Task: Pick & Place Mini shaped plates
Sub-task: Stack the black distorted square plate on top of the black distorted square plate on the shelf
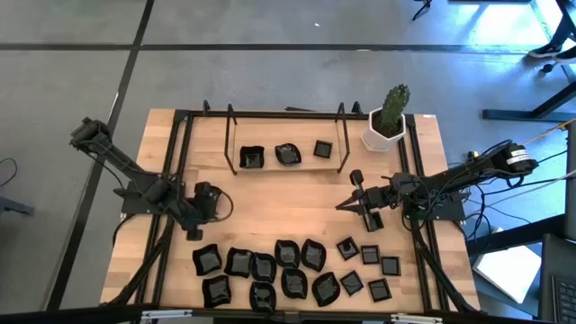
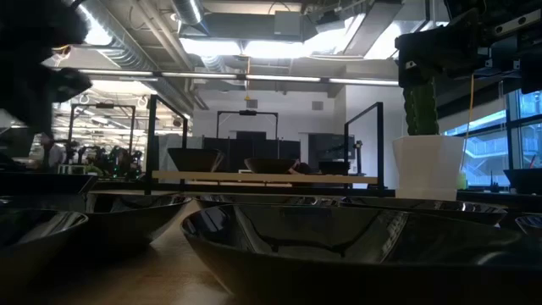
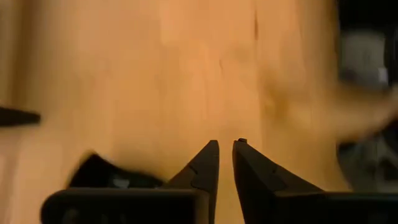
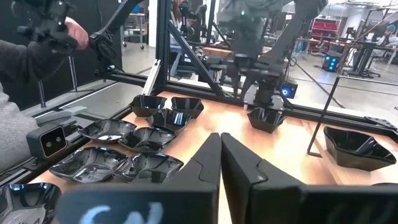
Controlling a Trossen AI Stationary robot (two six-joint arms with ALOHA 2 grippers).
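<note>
Your wooden rack (image 1: pixel 236 144) at the table's (image 1: pixel 297 202) far edge holds three mini shaped plates (image 1: pixel 287 154). Left gripper (image 3: pixel 225 146) slightly parted, empty; right gripper (image 4: pixel 220 138) closed, empty.

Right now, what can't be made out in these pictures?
- High view: the left gripper covers the mini plate under it, so contact cannot be told.
- Low view: the near plates hide the table behind them.
- Left wrist view: the dark shape is cut off by the gripper's own body.
</note>
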